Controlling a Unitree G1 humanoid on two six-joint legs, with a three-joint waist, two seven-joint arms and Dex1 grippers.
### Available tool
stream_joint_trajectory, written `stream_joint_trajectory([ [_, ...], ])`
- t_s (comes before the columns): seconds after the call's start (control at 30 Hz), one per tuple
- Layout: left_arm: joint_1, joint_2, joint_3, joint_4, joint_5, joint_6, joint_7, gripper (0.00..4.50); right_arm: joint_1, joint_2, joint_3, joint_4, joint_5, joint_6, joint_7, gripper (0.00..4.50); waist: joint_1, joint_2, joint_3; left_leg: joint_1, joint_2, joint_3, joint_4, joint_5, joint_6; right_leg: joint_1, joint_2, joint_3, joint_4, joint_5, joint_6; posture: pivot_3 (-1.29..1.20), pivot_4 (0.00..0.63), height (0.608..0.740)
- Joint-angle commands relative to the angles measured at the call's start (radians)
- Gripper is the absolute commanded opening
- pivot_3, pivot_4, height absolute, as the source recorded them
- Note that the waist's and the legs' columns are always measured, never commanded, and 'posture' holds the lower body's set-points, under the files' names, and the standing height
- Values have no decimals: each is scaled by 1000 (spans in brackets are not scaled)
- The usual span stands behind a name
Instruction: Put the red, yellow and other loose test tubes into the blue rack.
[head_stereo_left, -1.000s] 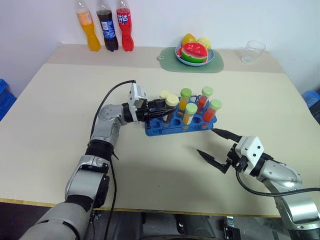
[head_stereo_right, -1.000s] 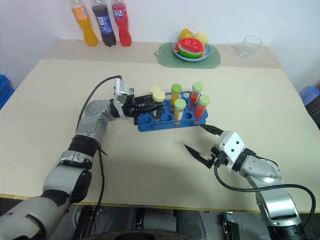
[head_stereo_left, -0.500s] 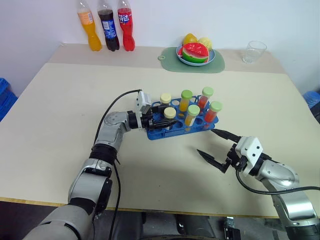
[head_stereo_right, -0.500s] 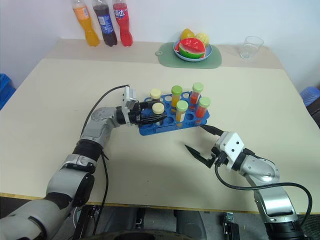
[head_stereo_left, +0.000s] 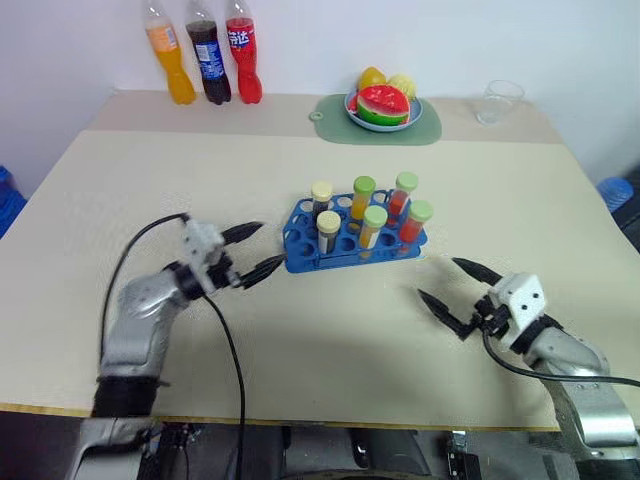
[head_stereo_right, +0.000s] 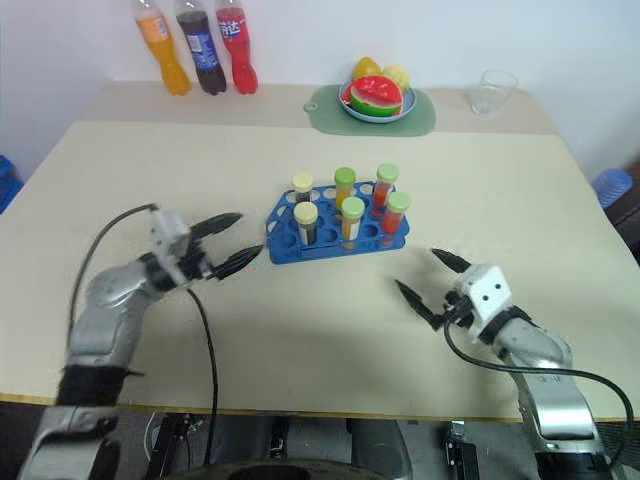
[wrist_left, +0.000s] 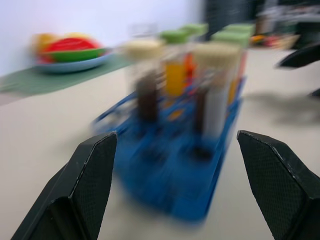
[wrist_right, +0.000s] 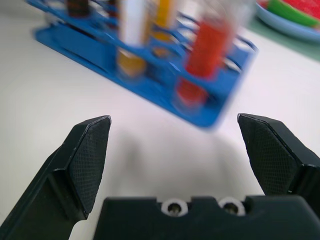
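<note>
Tabletop (head_stereo_left: 300, 350): we note six capped test tubes (head_stereo_left: 362, 210) upright in blue rack (head_stereo_left: 345, 248) | left end effector (head_stereo_left: 252, 250) released, empty | right end effector (head_stereo_left: 452, 285) released, empty

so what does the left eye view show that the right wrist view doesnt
Left eye view alone: the whole table, three soda bottles at the far edge, a clear cup, the left gripper open beside the rack, and six capped tubes counted at once.

Right wrist view alone: a close look between the right gripper's fingers at the red tube.

Both: the blue rack, the open right gripper, the fruit plate.
</note>
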Motion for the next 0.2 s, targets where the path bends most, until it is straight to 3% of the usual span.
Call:
stream_joint_trajectory([
  [0.03,94,44,76,-140,-52,59,44,3940,31,7,-86,-26,67,22,-9,4500,-1,0,0,0,0,0,0,0,0,0,0,0,0,0,-1,0,150,740],
  [0.2,209,87,121,-234,-96,122,68,3940,31,-16,-139,-6,114,37,25,4500,-4,0,0,1,1,1,0,0,0,0,0,0,0,-2,-3,0,150,740],
])
